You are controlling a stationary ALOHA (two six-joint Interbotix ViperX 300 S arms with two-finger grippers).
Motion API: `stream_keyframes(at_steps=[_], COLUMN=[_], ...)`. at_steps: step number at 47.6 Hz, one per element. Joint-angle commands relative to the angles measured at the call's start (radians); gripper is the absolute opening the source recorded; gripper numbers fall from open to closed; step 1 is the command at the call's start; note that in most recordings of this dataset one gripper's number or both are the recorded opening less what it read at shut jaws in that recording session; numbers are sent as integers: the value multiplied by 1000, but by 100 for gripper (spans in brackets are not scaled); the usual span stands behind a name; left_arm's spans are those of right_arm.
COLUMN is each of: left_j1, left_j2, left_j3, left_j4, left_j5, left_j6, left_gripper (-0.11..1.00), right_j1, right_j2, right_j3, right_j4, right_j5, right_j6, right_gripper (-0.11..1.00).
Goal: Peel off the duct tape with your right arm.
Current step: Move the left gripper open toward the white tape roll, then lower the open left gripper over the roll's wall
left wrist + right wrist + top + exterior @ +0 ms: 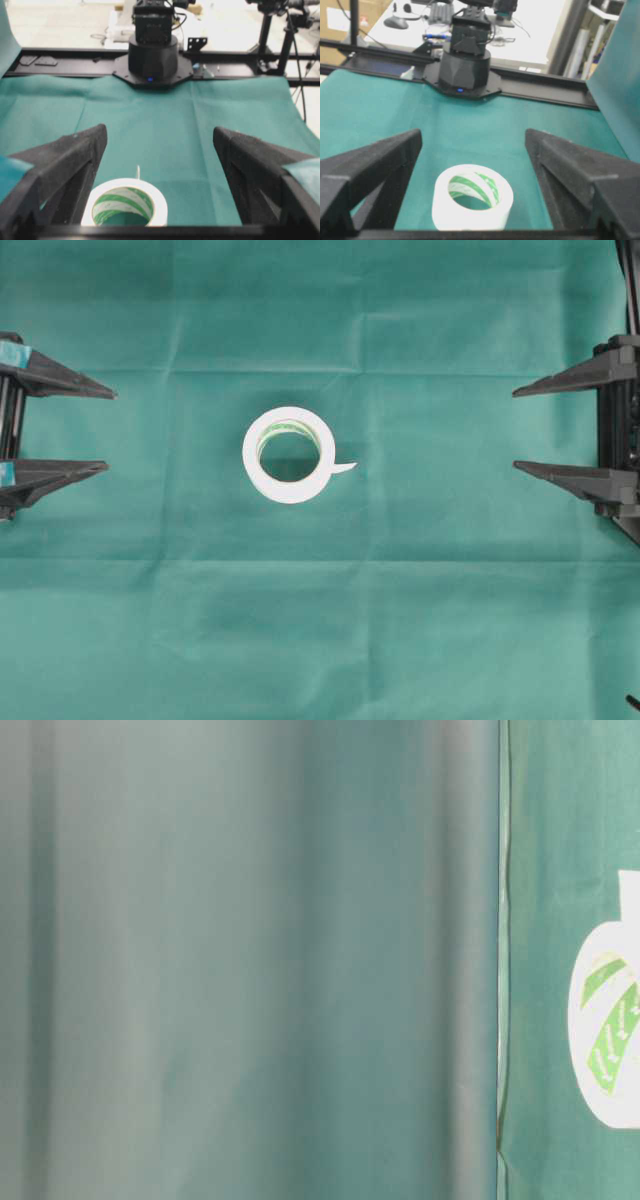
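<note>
The right arm's gripper (516, 430), two long tapered black fingers, is spread wide and holds nothing; the left gripper (108, 430), marked with teal, gapes empty too. Between them, well apart from both, the white duct tape roll (288, 454) with green print in its core lies flat, its loose strip end (343, 467) poking toward the right arm. Best to pinch only that tab — not the roll — and pull low. The creased green cloth (320, 640) may slip; beyond it, the room is cluttered with desks.
</note>
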Motion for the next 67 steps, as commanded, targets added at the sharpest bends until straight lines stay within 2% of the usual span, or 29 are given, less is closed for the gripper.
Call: stream_keyframes(at_steps=[1, 14, 40, 54, 67], left_j1=[0, 6, 21, 28, 28], left_j2=[31, 184, 491, 569, 569], left_j3=[-32, -107, -310, -370, -379], left_j4=[-2, 0, 0, 0, -2], left_j5=[-21, -72, -137, -130, -84], left_j6=[0, 3, 6, 6, 3], left_gripper=[100, 100, 100, 100, 100], right_j1=[0, -2, -2, 0, 0], right_j2=[28, 86, 91, 92, 97], right_j3=[-18, -32, -34, -32, -31], right_j4=[0, -2, 0, -2, -2], right_j5=[-20, -61, -67, -67, -67], right_j6=[0, 0, 0, 0, 0], right_gripper=[78, 78, 78, 78, 78])
